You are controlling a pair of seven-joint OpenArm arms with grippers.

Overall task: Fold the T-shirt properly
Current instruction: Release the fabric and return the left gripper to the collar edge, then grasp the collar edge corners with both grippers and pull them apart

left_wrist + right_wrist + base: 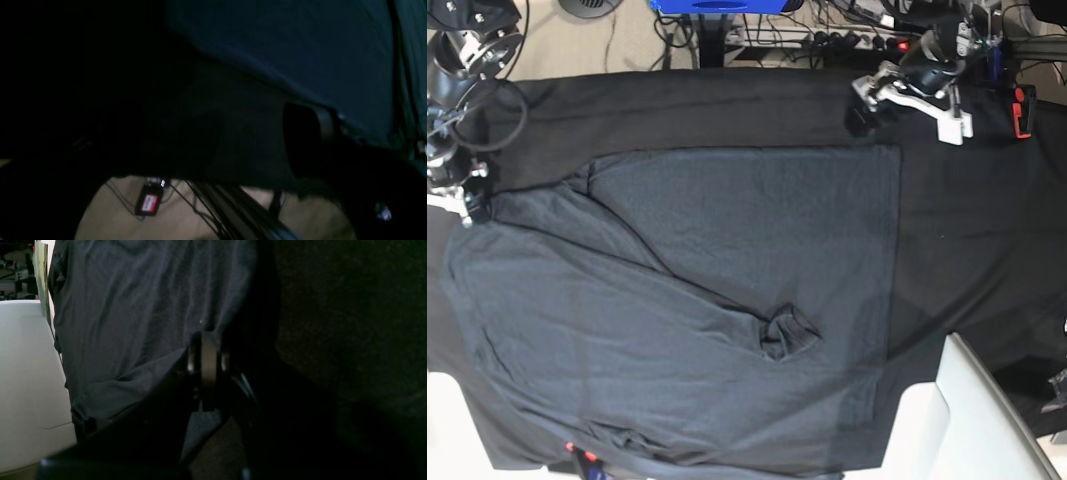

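The dark grey T-shirt [727, 230] lies spread over the black table cloth [967, 230], with one layer folded across it and a sleeve [787, 335] showing near the middle. My right gripper [472, 205] is at the shirt's far left corner. In the right wrist view its fingers [204, 353] are pressed together on the T-shirt [133, 306] fabric. My left gripper [864, 105] hovers just past the shirt's top right corner. In the left wrist view one finger [308, 140] stands far to the side, the jaws wide with nothing between them, beside the T-shirt [300, 40].
A white piece of furniture [987, 420] stands at the table's bottom right corner and also shows in the right wrist view [26, 373]. Cables and a power strip [857, 40] lie beyond the far edge. A black box with a red label [149, 201] lies on the floor.
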